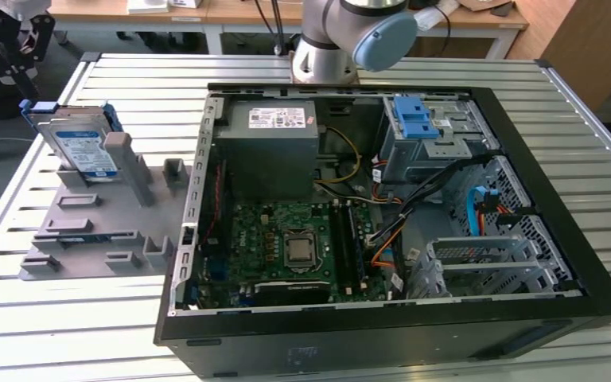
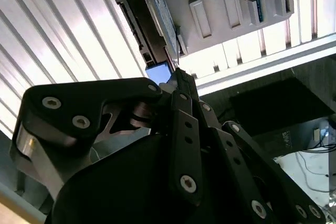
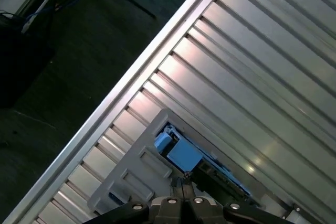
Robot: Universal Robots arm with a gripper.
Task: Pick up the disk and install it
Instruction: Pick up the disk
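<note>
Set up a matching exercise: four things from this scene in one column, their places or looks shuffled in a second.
1. disk
2. grey metal box
3. metal cage
4. gripper

A. in the computer case, blue latch on top
B. poised by the disk's blue bracket
C. upright in the grey holder
D. in the case, white sticker on top

Pairs: 1-C, 2-D, 3-A, 4-B

Slatted metal table (image 1: 29, 342): open black PC case (image 1: 391, 326) sits from the middle out to 3 o'clock, grey plastic rack (image 1: 83, 239) at 9 o'clock just beside it, arm base (image 1: 321, 60) at 12.
</note>
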